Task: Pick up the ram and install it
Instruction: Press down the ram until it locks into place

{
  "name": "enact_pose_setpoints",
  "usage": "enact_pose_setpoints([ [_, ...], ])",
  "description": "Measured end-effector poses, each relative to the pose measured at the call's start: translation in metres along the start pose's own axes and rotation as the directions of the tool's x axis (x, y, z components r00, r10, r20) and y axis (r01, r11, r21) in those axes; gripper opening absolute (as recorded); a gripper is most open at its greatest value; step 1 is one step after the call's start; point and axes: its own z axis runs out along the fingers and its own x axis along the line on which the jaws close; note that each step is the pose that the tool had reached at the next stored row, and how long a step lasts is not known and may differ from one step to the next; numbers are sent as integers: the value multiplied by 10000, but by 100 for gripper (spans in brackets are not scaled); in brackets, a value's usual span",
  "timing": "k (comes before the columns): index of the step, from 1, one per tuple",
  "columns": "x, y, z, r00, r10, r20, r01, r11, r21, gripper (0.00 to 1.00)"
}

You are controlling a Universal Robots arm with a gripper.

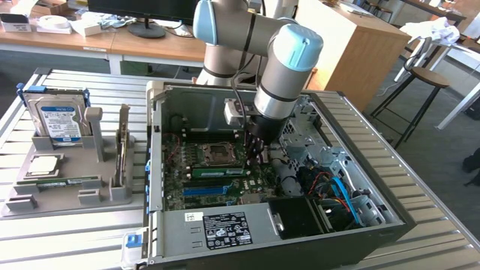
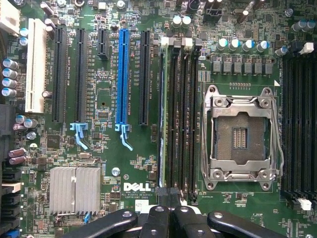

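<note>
Arm vertical, gripper (image 2: 170, 210) fully closed, pointing down.

slatted metal table (image 1: 67, 236), open computer case (image 1: 225, 230) and grey parts holder (image 1: 71, 194) resting on it

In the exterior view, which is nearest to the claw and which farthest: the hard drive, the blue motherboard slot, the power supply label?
1. Blue motherboard slot: inside the case, just below the claw.
2. Power supply label: at the case's front edge, further down.
3. Hard drive: standing upright on the grey holder outside the case, at the exterior view's left.
</note>
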Motion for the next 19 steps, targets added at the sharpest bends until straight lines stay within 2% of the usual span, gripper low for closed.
enact_pose_setpoints([
  [13,0,-1,12,10000,1,3,-1,10000,0,10],
  [19,-1,-5,-41,10000,0,3,0,10000,0,10],
])
